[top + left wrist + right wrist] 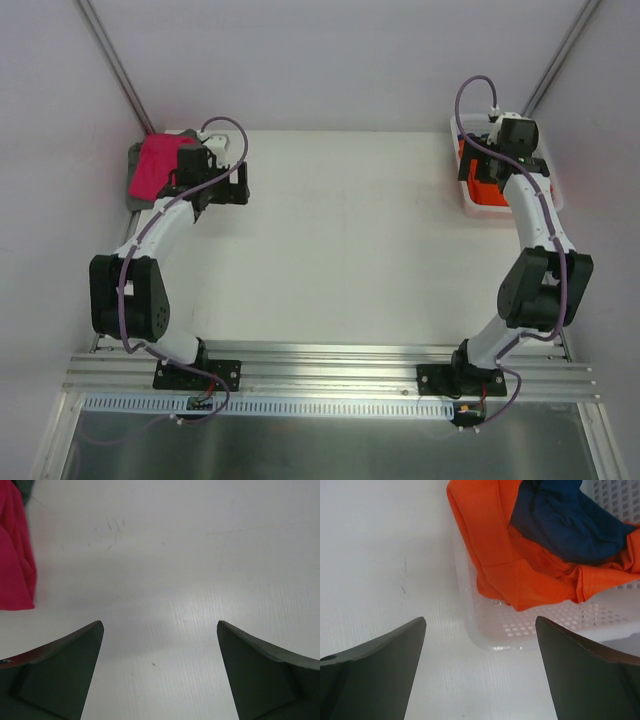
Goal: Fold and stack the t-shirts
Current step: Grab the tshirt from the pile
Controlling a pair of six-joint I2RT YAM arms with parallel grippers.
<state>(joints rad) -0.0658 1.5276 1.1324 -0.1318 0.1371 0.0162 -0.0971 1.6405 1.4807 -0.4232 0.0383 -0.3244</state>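
Nearest you, both arms reach out from the near edge of the table (340, 260). Your left gripper (160, 625) hangs with its jaws spread wide and nothing between them. It is over bare surface toward the table's far left corner, just beside the magenta pink t-shirt (160, 165). That shirt lies on the grey t-shirt (132, 188), so this looks like the stack you are building. Your right gripper (480, 622) is just as wide and empty, poised by the near wall of the white basket (490, 630) at the table's far right corner, probably lined up for a pick. Inside the basket the orange t-shirt (520, 575) lies crumpled and seems to drape over the rim. The dark blue t-shirt (565, 525) is bunched on top of it.
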